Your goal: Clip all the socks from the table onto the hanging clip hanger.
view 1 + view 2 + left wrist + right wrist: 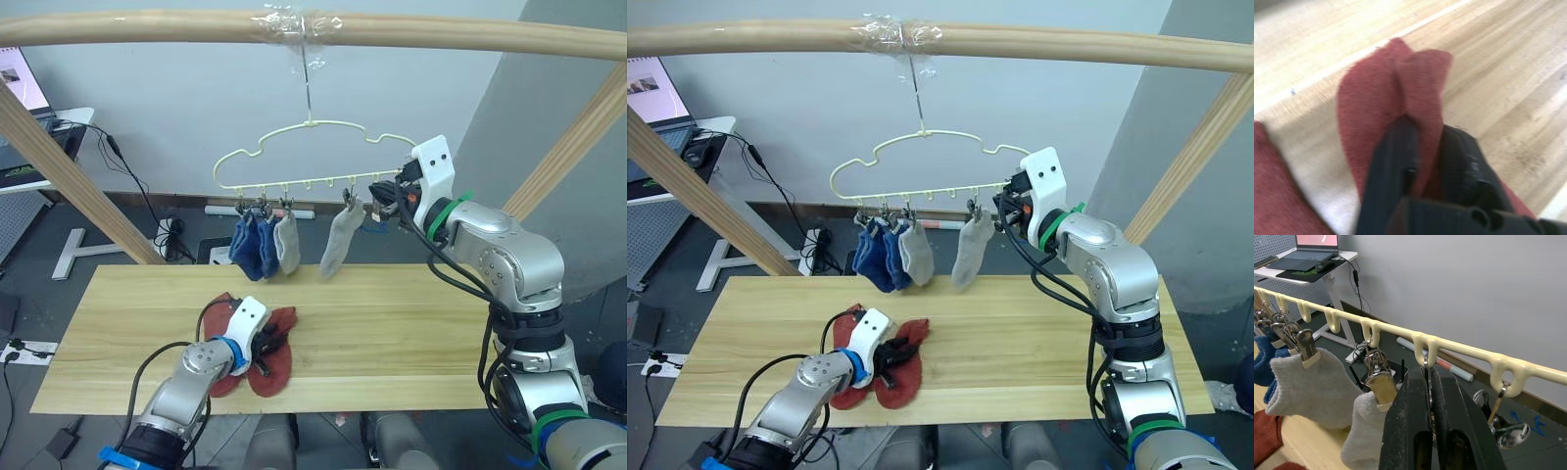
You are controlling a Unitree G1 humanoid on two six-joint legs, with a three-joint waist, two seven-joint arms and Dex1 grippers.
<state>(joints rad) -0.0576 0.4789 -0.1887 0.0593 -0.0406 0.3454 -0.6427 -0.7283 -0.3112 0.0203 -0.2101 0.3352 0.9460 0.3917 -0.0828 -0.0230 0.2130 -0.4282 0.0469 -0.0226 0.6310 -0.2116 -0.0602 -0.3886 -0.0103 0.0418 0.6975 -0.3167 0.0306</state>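
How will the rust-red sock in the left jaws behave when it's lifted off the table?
Probably floppy: the rust-red sock already bunches into a soft fold where the left gripper pinches it. It likely drapes down like the grey sock hanging from the clip hanger. It looks light, and its fuzzy knit seems unlikely to slip.

The 2 head views look forward and down from above the tabletop [392,323], sharing the tabletop, the hanger [313,157] and both arms; the right eye sits slightly to the right. The left wrist view looks along its end effector [1425,147] from very near a red sock [1376,93] on the wood. The right wrist view faces along the hanger's bar, close to the clips [1378,377], toward a wall and a desk [1308,264].
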